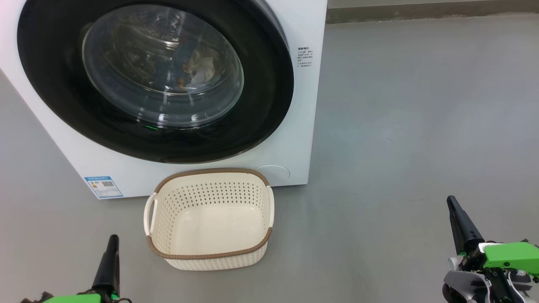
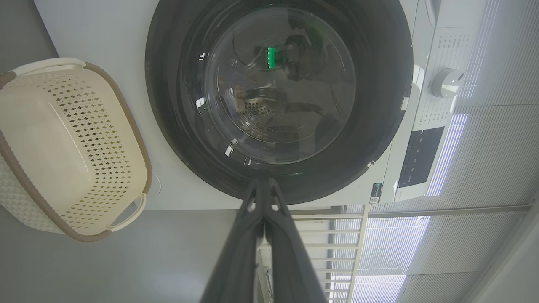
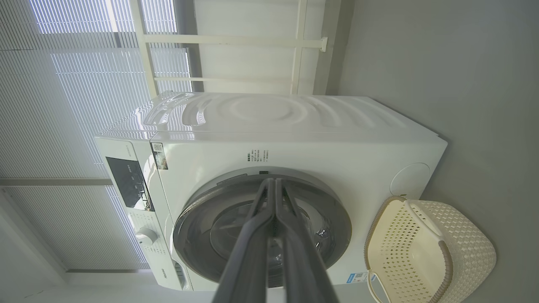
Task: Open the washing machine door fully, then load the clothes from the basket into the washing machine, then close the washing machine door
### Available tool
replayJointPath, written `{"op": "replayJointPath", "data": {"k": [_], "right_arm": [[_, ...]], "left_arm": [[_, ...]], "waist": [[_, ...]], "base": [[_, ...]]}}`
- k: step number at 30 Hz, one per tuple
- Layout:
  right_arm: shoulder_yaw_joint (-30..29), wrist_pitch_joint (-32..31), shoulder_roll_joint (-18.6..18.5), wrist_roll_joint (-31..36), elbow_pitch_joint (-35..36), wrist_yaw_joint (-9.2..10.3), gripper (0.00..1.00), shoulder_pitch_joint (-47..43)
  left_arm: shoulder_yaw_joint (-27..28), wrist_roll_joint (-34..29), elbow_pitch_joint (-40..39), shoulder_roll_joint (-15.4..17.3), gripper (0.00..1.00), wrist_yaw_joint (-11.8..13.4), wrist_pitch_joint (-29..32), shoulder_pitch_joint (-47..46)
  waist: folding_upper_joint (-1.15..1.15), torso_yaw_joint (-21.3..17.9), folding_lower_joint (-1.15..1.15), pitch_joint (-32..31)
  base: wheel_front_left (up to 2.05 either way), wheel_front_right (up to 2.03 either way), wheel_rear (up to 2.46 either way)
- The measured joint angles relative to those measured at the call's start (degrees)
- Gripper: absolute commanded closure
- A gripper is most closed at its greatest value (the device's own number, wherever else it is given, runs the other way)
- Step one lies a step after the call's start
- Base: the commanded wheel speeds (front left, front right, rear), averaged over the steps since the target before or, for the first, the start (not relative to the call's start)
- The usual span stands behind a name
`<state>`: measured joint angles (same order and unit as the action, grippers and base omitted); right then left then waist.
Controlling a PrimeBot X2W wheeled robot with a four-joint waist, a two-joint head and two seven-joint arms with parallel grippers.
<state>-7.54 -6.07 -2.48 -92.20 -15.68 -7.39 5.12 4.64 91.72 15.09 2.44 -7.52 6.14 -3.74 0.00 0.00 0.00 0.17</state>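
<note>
The white washing machine (image 1: 294, 139) stands at the upper left, its round glossy black door (image 1: 54, 92) flat against the front. Through the glass window some clothes (image 1: 201, 69) show inside the drum, pale with orange spots. In front of the machine the cream basket (image 1: 210, 235) with a brown rim sits on the floor, nothing in it. My left gripper (image 1: 113, 240) is shut at the bottom left, left of the basket. My right gripper (image 1: 451, 201) is shut at the lower right, well clear of the basket. The wrist views show the door (image 2: 177, 139) (image 3: 198, 219), the basket (image 2: 63, 143) (image 3: 421, 252) and shut fingers (image 2: 263, 185) (image 3: 273, 183).
Grey floor (image 1: 400, 126) spreads to the right of the machine up to a wall base at the top. A blue label sticker (image 1: 103, 186) sits on the machine's lower left corner. The control panel with a white knob (image 2: 447, 82) is on the machine's upper front; blinds cover the windows behind.
</note>
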Motion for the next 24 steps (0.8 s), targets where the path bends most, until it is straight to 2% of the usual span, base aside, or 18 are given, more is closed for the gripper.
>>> {"op": "replayJointPath", "data": {"k": [24], "right_arm": [[-0.02, -0.01, 0.01, 0.0, 0.0, 0.0, 1.0, 0.0]], "left_arm": [[0.02, 0.0, 0.0, -0.02, 1.0, 0.0, 0.0, 0.0]], "waist": [[0.0, 0.0, 0.0, 0.0]], "base": [[0.0, 0.0, 0.0]]}}
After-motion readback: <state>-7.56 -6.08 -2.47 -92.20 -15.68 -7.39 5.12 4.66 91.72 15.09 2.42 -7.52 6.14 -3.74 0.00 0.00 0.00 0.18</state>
